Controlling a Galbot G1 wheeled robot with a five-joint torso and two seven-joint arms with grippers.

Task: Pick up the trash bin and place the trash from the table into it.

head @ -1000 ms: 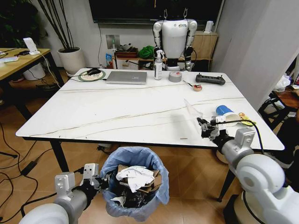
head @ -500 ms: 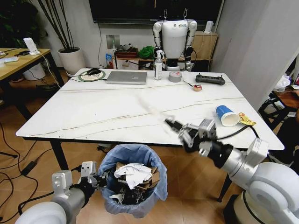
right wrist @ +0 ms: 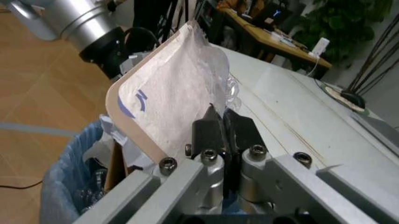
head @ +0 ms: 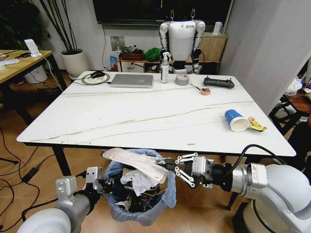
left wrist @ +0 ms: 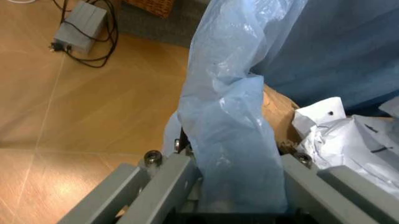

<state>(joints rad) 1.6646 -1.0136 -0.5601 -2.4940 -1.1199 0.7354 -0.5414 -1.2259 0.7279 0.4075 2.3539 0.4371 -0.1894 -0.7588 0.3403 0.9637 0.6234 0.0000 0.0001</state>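
blue mark on wrapper [right wrist: 163, 114], perhaps "5", otherwise unreadable

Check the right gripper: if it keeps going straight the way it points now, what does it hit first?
Probably the left gripper gripping the trash bin rim. The right gripper, jaws shut on a flat wrapper, points across the bin's open top toward it; depth is unclear.

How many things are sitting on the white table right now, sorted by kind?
Trash: 2, blue paper cup and yellow wrapper
Electronics: 2, laptop and black controller
Bottles: 1, spray bottle
Tape rolls: 2, grey and a small one
Round mat with a dark item: 1
Total: 8
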